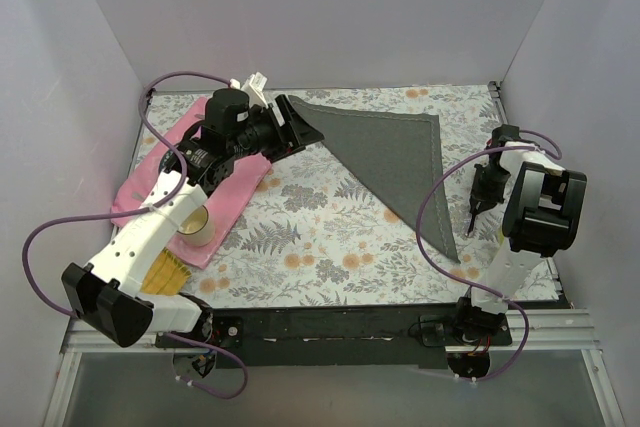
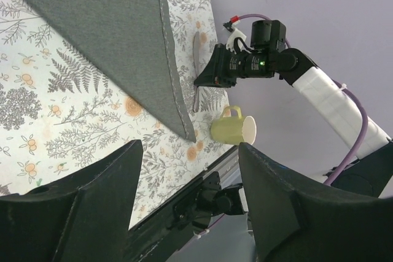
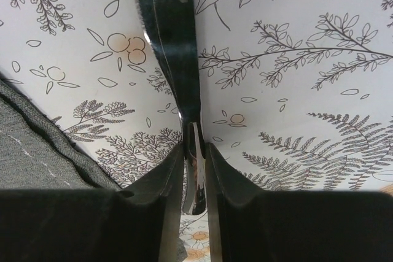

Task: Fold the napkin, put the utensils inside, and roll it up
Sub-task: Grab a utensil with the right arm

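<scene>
Knife [image 3: 174,35] is pinched between the closed fingers of the right hand [image 3: 195,151], its long axis running straight out from the grip over the floral counter [image 1: 320,237]. Just to that hand's left lies the napkin [image 1: 390,162], folded into a triangle, its stitched hem roughly parallel to the blade and close beside it. The carry onto the cloth is therefore probably a short sideways one needing little turning. The left hand [image 1: 305,132] hovers open and empty at the napkin's far-left corner, well apart from the blade.
</scene>
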Robot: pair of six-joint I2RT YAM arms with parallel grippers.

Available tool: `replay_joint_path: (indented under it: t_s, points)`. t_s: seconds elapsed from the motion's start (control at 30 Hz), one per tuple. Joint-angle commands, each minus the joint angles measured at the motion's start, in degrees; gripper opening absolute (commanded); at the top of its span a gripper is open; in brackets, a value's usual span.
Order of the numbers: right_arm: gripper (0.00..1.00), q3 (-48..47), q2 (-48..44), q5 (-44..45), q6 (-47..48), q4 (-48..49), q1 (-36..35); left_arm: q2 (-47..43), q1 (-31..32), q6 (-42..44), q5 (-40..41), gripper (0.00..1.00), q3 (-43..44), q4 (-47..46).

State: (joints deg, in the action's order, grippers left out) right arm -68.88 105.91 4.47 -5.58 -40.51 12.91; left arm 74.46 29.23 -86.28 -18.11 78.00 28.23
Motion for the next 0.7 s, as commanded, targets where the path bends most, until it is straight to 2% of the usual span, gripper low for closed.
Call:
replay_joint_path:
  t_s: [0.0, 0.2, 0.4, 0.67]
  points:
    - [0.21, 2.44, 4.04, -0.16, 0.40, 2.45, -0.69, -0.89, -0.58, 1.64, -0.79, 0.63, 3.21, 1.48]
    - [0.01, 1.21, 5.01, 1.15, 0.40, 2.02, -0.95, -1.86, -0.93, 1.64, -0.35, 0.64, 3.04, 2.09]
    - [0.01, 2.70, -1.22, -0.08, 0.84, 1.40, -0.95, -1.77, -1.28, 1.99, -0.52, 0.64, 3.57, 2.71]
    - [0.01, 0.68, -4.83, -0.78, 2.77, -0.44, -0.95, -0.80, -1.29, 1.82, -1.49, 0.64, 4.18, 2.45]
